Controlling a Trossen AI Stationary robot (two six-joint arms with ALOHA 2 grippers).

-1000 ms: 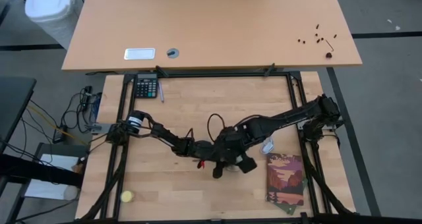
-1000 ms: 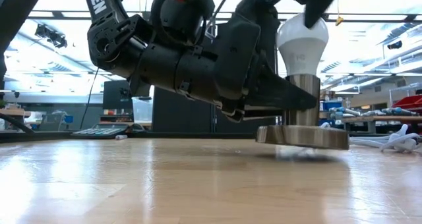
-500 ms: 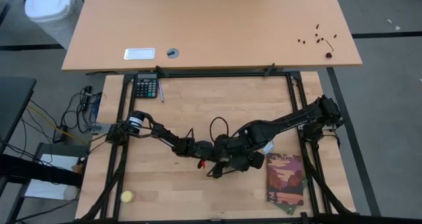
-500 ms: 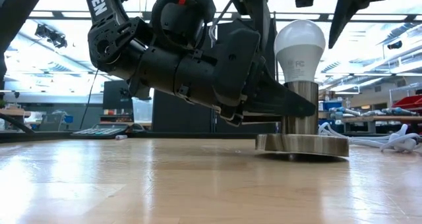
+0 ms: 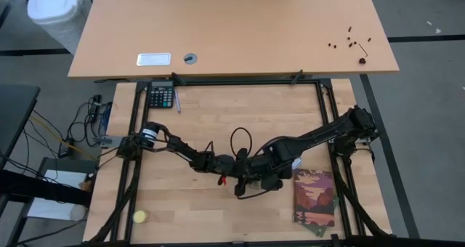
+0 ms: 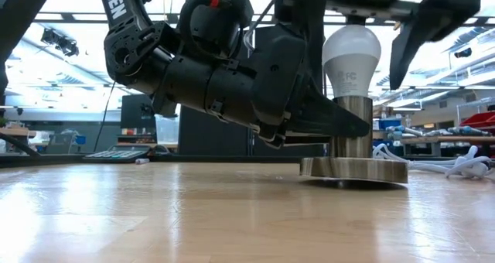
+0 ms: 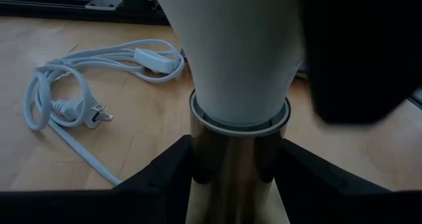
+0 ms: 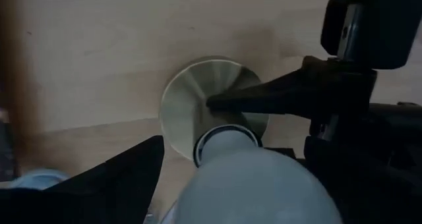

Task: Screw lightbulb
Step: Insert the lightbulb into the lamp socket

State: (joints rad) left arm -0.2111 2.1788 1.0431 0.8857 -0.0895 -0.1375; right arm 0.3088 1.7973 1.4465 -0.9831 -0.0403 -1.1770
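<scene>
**Bulb seated in its socket, one claw bracing, one spread above**

The table (image 5: pixel 218 116) carries both arms, which meet near its front middle. A picture book (image 5: pixel 314 197) lies well to the right of them, a calculator (image 5: pixel 160 96) sits at the far left corner, and a small yellow ball (image 5: pixel 139 217) rests at the near left edge.

The left claw (image 6: pixel 340 128) reaches in low and level; in its wrist view its two fingers (image 7: pixel 168 168) press against either side of the metal socket post (image 7: pixel 232 165), holding it. This grip looks meant to keep the base from spinning or sliding while the bulb is turned.

The socket disc (image 6: pixel 353 170) lies flat on the wood, the post rising from its middle.

The lightbulb (image 6: pixel 350 54) stands upright in the post, its neck sunk into the collar, so threading seems well along or done.

The right claw (image 6: pixel 363 19) hangs straight above the bulb with its fingers spread wide on either side of the glass, apparently touching nothing. That stance suits either re-gripping for another twist or letting go.

A white cord with plug (image 7: pixel 72 102) trails behind the socket.
</scene>
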